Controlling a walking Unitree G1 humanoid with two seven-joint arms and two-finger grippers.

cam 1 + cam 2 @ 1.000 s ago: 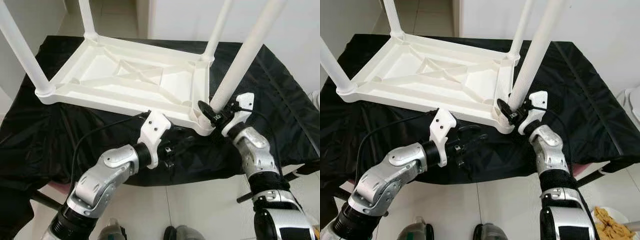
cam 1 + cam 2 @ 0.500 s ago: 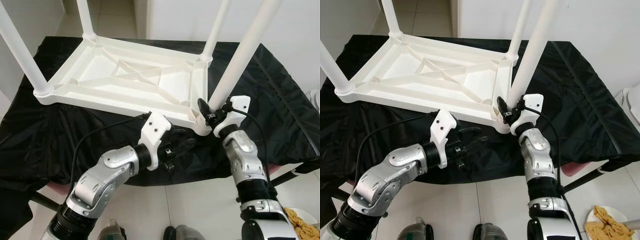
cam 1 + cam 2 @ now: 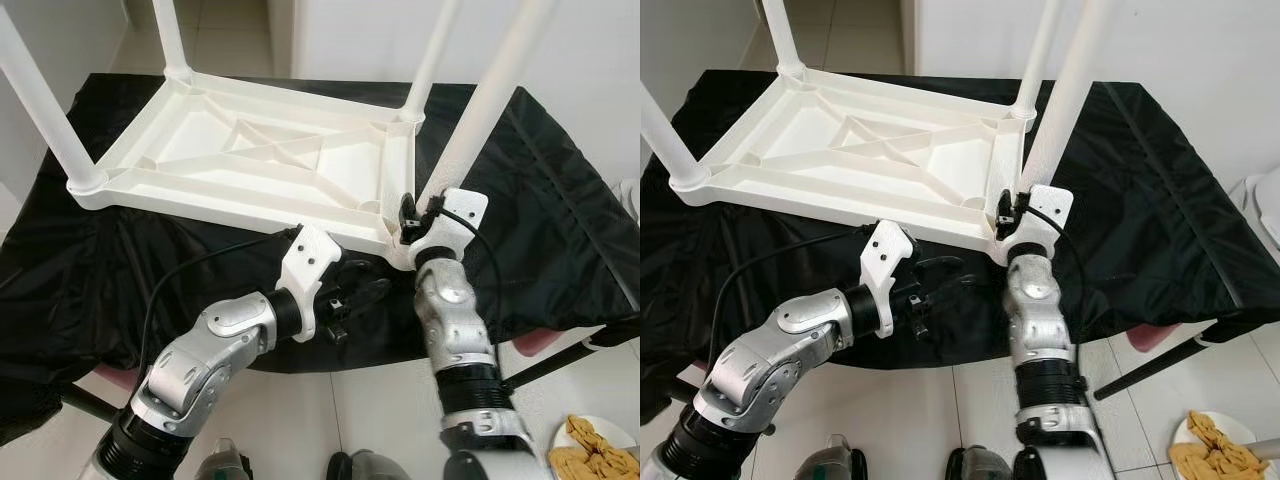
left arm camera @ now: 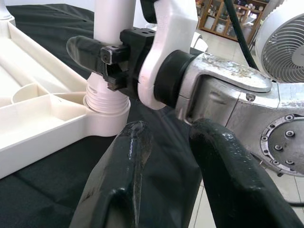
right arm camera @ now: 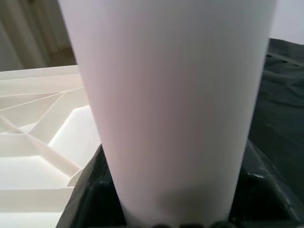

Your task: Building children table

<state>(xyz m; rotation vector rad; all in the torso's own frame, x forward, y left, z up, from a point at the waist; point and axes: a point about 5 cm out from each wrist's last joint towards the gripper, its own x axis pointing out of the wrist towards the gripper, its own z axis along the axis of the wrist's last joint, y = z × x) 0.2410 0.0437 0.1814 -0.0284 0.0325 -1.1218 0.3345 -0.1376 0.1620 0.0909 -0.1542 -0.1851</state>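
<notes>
Black cloth (image 3: 560, 200) underneath — fan (image 4: 285, 47) beyond.

An upturned table (image 3: 270, 165) lies on a cloth (image 3: 560, 210) that covers a stand, its four legs pointing up from the corners. The near right leg (image 3: 480, 110) rises from the corner nearest the robot. The right gripper (image 3: 408, 215) is at the base of that leg, its fingers on either side of it. The left gripper (image 3: 365, 292) hangs over the cloth just before the table's near edge, left of the right gripper. A plate (image 3: 590, 455) sits on the floor at the far right.
</notes>
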